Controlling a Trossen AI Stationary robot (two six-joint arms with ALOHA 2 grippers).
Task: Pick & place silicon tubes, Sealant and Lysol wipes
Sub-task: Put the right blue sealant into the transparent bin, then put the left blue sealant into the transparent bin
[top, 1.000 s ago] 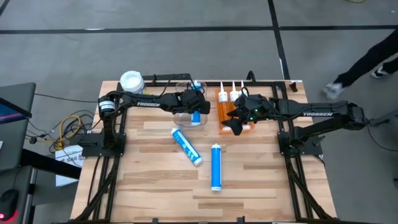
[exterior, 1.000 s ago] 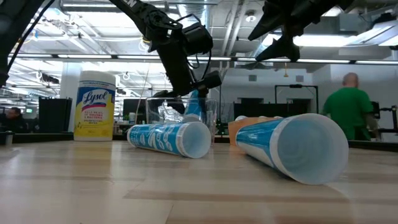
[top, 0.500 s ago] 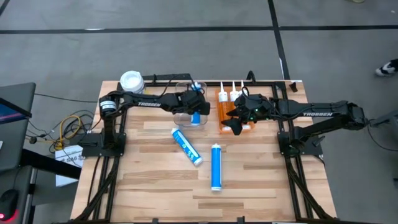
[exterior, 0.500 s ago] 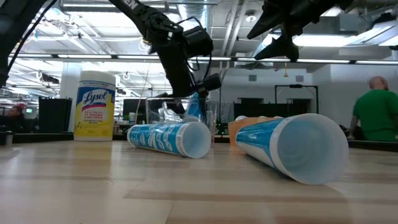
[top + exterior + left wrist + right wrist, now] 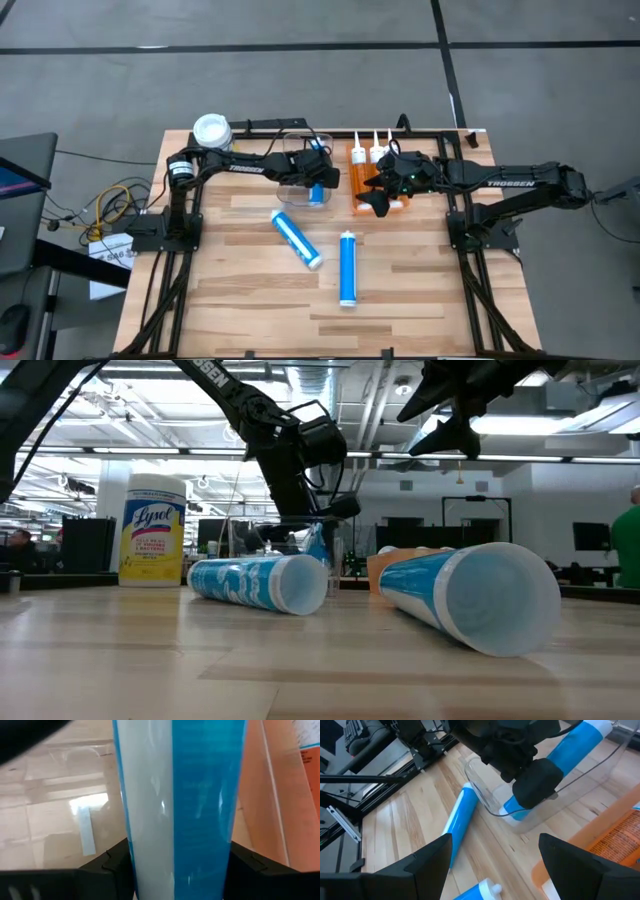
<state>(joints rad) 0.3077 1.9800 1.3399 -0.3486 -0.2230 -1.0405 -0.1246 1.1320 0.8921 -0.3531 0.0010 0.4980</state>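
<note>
We see two matte black arms, the left arm (image 5: 240,165) and the right arm (image 5: 500,181), each with white "TROSSEN" lettering along the forearm. A silver ring marks the left arm's joint at upper left. Black cables loop over the left wrist (image 5: 300,435). Green lights glow on the right wrist, centre right.

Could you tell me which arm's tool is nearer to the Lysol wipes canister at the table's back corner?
Left. The left tool, gripping a blue tube in the clear bin, is nearer the Lysol wipes; the right tool hovers farther off, over the orange tubes.
</note>
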